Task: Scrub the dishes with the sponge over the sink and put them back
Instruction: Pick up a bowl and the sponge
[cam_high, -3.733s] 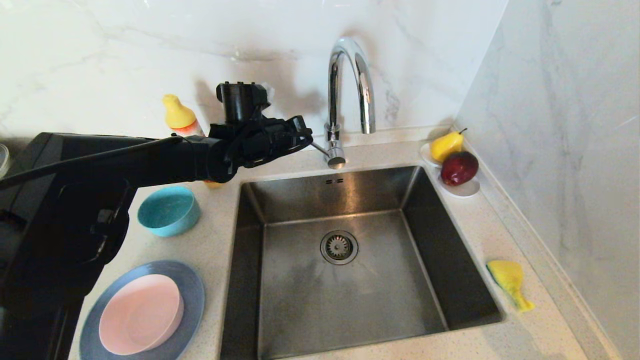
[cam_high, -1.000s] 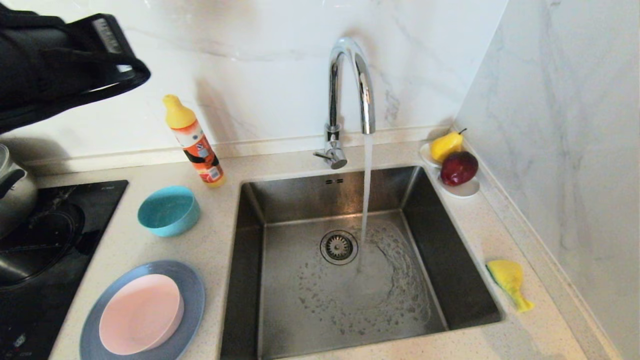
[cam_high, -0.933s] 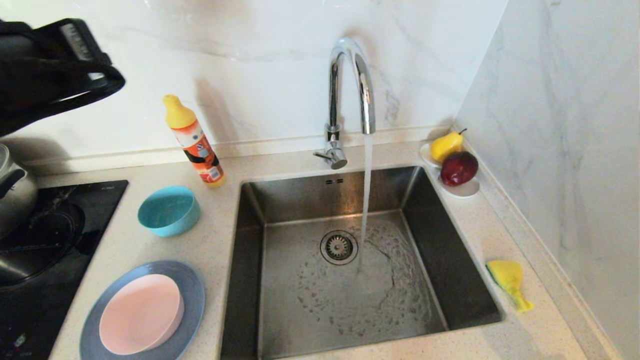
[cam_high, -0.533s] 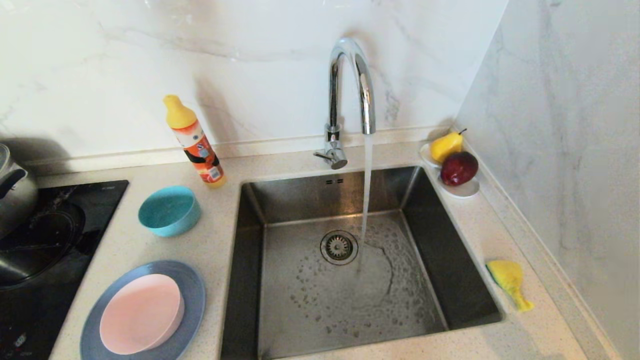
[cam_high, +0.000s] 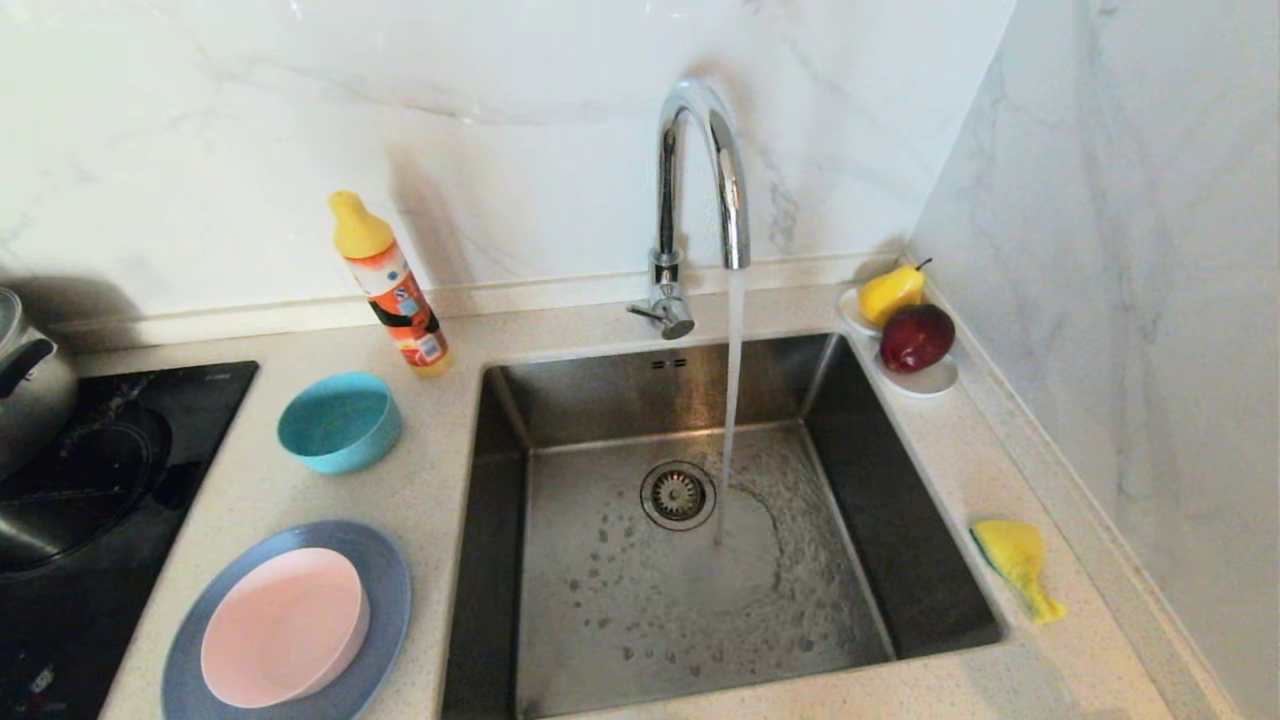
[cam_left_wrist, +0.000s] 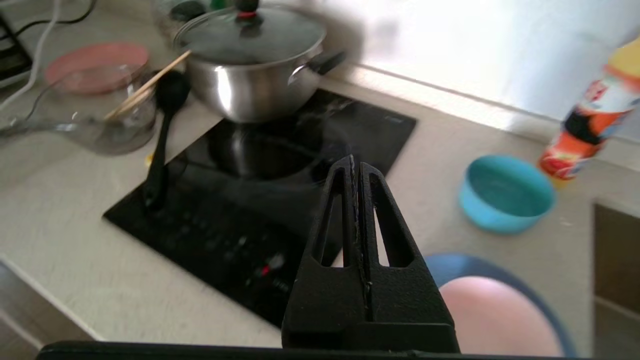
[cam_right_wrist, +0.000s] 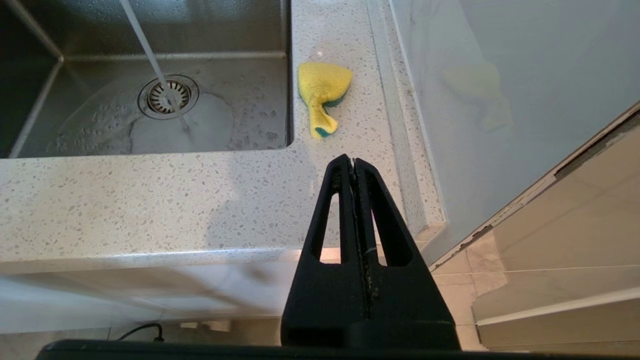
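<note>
From my head, water runs from the tap (cam_high: 700, 170) into the sink (cam_high: 690, 560); pink bowl (cam_high: 283, 628) sits on the plate (cam_high: 385, 585), teal bowl (cam_high: 339, 421) beyond, sponge (cam_high: 1015, 562) on the right counter. My left gripper (cam_left_wrist: 356, 167) hangs pressed closed above the hob (cam_left_wrist: 225, 200). My right gripper (cam_right_wrist: 354, 165), also closed, is parked off the counter edge near the sponge.

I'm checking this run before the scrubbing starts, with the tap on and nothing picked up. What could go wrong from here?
1. The pink bowl sits inside the grey-blue plate; lifting either alone may drag or tip the other.
2. The sponge lies close to the sink edge and the wall; a shut right tool must open first, or it may nudge the sponge into the basin.
3. Water is running; a tilted dish under it could splash the counter.
</note>
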